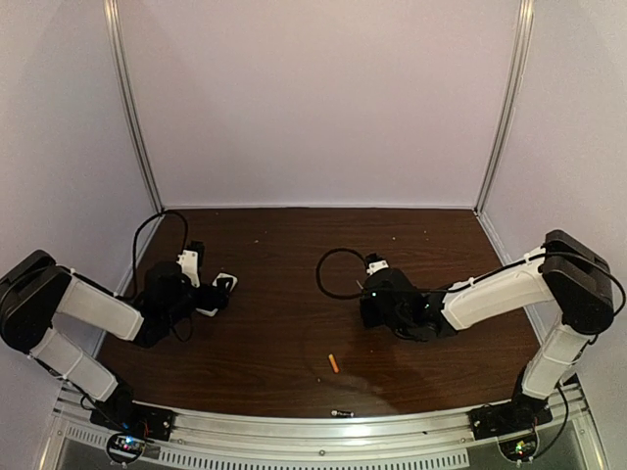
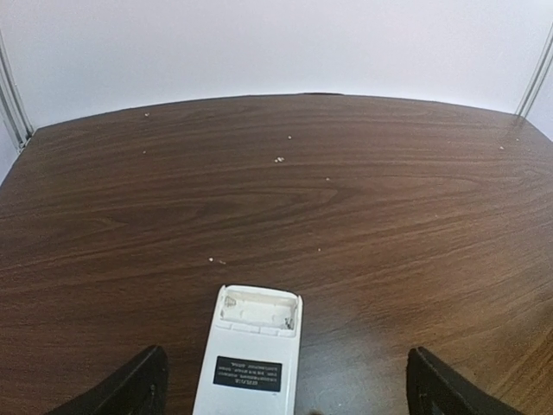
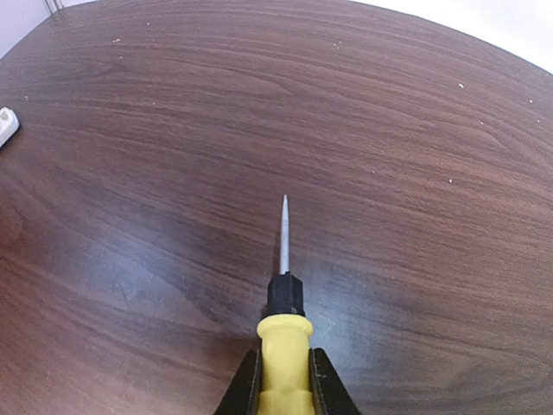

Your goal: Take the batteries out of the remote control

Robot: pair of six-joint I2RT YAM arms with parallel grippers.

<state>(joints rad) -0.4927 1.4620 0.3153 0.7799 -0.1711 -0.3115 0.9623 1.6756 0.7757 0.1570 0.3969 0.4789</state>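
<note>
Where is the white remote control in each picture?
Top external: the remote control lies on the left side, at the tip of the left gripper.
Left wrist: bottom middle, its battery bay open.
Right wrist: a small white bit at the left edge may be it; cannot tell.
Shared landmark: the dark wooden table.

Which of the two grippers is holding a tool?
The right gripper: it is shut on the yellow-handled screwdriver. The left gripper is open, with the remote control between its fingers.
</note>
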